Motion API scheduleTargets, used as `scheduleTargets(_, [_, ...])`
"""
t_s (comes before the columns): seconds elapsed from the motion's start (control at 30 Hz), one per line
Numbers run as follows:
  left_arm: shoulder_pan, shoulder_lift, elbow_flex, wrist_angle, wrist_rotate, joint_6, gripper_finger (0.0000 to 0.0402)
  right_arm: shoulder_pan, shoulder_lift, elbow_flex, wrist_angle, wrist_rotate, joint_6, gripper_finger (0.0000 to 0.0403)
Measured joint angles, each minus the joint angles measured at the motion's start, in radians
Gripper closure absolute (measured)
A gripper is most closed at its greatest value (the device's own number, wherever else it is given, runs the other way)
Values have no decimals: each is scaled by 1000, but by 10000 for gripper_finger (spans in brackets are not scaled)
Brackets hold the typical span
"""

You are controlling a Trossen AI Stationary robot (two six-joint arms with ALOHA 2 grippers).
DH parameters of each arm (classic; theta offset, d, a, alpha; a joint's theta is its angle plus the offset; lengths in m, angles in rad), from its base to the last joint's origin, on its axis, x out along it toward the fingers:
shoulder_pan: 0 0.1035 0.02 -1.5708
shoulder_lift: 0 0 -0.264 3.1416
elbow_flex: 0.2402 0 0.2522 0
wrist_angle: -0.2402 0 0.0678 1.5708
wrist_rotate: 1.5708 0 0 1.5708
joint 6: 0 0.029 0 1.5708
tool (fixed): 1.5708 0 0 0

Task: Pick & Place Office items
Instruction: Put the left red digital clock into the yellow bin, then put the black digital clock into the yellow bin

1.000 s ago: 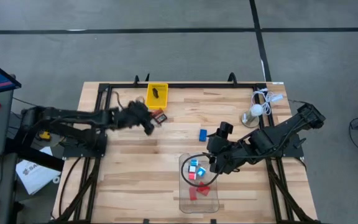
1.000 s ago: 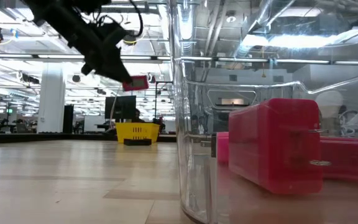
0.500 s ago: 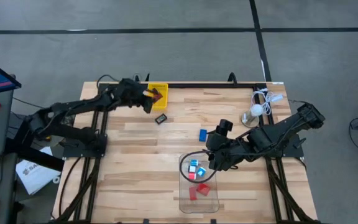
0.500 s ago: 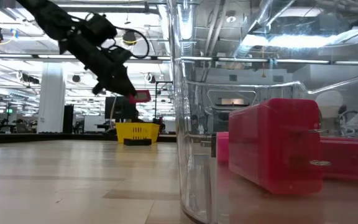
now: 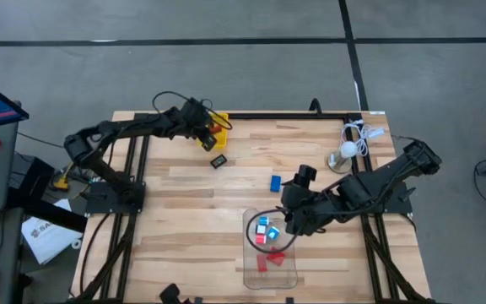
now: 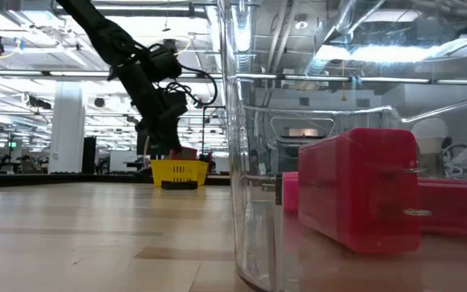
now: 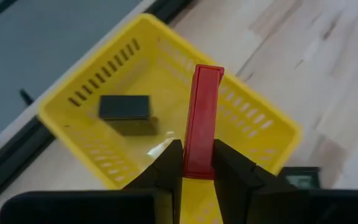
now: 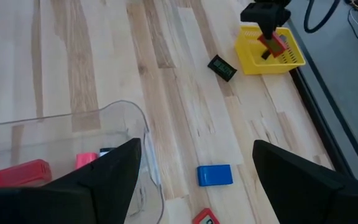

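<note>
Left claw [image 7: 191, 163] grips a red block [image 7: 201, 118] above the yellow tray [image 7: 86, 93] at eleven o'clock; next, release. Right claw [image 8: 194, 168] waits open.

Pale, smooth wooden tabletop [image 5: 184, 203]; slotted yellow plastic tray [image 7: 252, 119]; glossy clear plastic bin [image 6: 254, 162]; smooth red plastic block [image 7: 201, 118].

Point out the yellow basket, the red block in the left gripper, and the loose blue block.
yellow basket [image 7: 89, 93], left wrist view, its slotted side wall.
red block [image 7: 202, 112], left wrist view, its long narrow face.
blue block [image 8: 214, 175], right wrist view, its top face.
</note>
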Motion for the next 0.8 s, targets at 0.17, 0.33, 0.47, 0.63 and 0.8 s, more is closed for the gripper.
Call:
scheduleTargets(0.17, [0,-2,4,-25,-24,18,346,3,0,0,-1,1,1,101])
scheduleTargets(0.33, [0,-2,4,-25,-60,22,326,3,0,0,0,3,1,101])
scheduleTargets(0.47, [0,-2,4,-24,-67,22,315,3,0,0,1,3,10,101])
scheduleTargets(0.63, [0,-2,4,-6,-67,30,318,3,0,0,1,4,12,101])
scheduleTargets(0.8, [-15,-42,4,-36,-29,52,307,3,0,0,0,4,13,101])
